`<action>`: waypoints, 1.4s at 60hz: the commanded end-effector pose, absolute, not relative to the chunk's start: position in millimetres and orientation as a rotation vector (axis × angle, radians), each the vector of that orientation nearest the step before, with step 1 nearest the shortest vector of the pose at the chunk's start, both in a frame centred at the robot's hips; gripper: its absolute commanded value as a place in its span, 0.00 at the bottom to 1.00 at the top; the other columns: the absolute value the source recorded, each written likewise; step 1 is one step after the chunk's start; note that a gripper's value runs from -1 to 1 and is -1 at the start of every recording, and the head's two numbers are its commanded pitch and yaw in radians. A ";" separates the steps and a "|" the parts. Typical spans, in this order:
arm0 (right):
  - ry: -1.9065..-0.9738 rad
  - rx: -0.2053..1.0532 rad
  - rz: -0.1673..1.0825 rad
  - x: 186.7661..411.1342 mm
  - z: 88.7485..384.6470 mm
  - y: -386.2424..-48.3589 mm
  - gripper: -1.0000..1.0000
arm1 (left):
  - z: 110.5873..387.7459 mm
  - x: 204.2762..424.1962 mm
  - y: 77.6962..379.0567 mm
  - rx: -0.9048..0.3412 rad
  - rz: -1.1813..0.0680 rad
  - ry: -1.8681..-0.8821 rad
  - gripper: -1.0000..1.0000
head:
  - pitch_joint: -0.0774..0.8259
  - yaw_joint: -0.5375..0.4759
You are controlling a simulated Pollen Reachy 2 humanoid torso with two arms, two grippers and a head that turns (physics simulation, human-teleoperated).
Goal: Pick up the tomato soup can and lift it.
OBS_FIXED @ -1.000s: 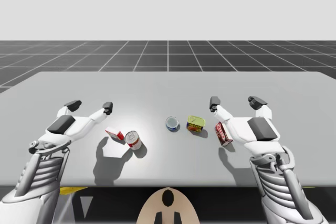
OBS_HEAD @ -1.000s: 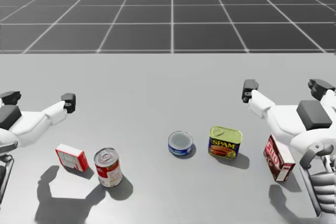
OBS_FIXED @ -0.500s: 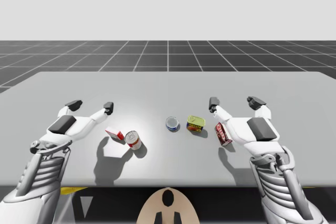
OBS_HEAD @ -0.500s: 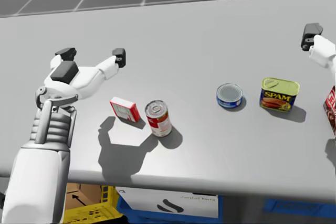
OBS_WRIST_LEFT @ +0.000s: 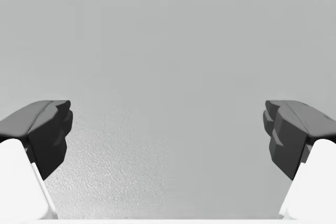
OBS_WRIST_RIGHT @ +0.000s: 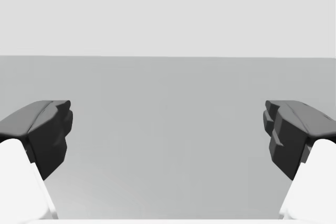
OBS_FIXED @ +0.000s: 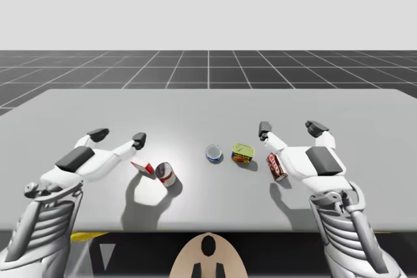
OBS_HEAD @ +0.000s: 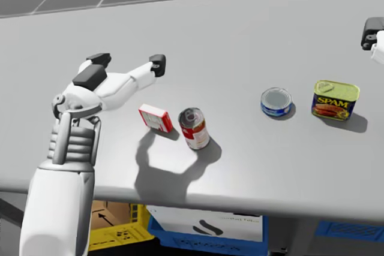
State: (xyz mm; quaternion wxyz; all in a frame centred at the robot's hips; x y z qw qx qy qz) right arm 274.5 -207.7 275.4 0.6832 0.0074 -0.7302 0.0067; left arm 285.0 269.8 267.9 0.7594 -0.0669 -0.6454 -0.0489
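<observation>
On the left of the table [OBS_FIXED: 208, 105], my left gripper [OBS_FIXED: 118, 136] hovers with jaws wide apart, likely staged for the grasp. At its four o'clock, past a small red box [OBS_FIXED: 142, 166], the tomato soup can [OBS_FIXED: 165, 174] stands upright with a red-and-white label. My right gripper [OBS_FIXED: 290, 127] idles, jaws apart.

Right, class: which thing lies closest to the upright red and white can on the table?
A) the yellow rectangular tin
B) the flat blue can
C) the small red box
C: the small red box sits right beside the red and white can, while the flat blue can and the yellow rectangular tin stand well off on its other side.
</observation>
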 end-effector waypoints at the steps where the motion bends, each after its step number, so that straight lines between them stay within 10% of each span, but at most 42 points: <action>1: -1.631 0.030 0.002 274.4 273.8 -205.2 0.00 | 281.2 258.2 257.9 -0.215 -0.184 -1.332 0.00 | 0.85 0.79; 28: -1.630 0.032 0.000 275.7 274.0 -206.2 0.00 | 222.8 190.8 273.9 -0.388 -0.496 -1.234 0.00 | 0.85 0.80; 51: -1.633 0.033 0.002 275.8 274.3 -207.4 0.00 | 171.3 224.8 250.8 -0.466 -0.457 -1.141 0.00 | 0.85 0.79; 84: -1.637 0.044 0.003 275.4 276.0 -209.1 0.00 | 174.0 267.9 200.5 -0.421 -0.429 -1.091 0.00 | 0.86 0.77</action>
